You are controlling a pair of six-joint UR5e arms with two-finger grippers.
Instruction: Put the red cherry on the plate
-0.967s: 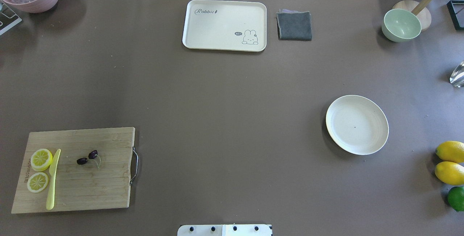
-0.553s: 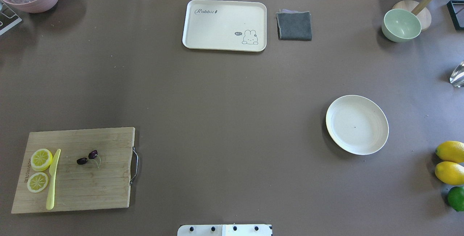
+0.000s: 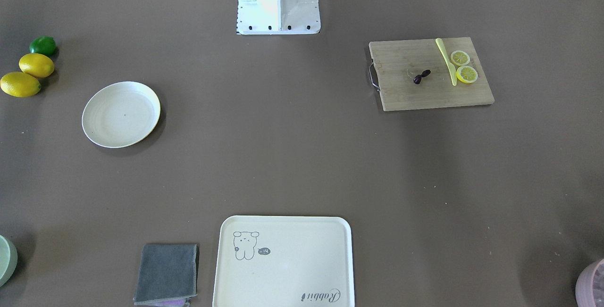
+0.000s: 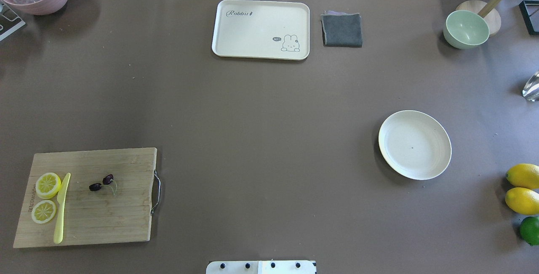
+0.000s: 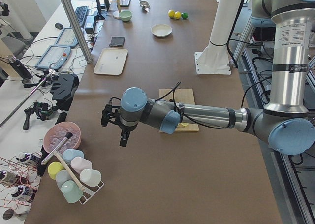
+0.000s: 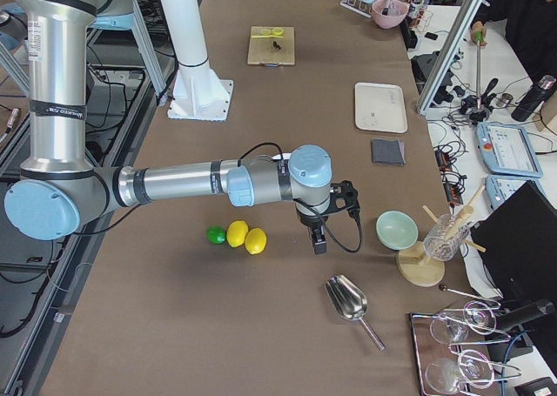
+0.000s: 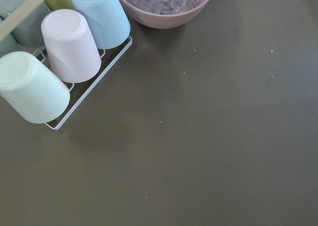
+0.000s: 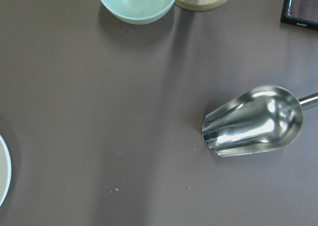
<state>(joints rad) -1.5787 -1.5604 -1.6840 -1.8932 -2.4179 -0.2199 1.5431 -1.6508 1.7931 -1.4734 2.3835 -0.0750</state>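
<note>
Brown table [image 4: 269, 139]: red cherry [image 4: 108, 179], stem toward robot, on board [image 4: 105, 223]; left tool [image 5: 123, 139], right tool [image 6: 319, 240]: open, empty.

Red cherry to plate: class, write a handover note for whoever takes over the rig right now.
Left gripper and right gripper: both hang above the table near its ends; both are open.
Red cherry: on the cutting board, beside a second dark cherry.
Plate: empty, across the table from it.
Done: nothing. Left: grasp, carry, place.
</note>
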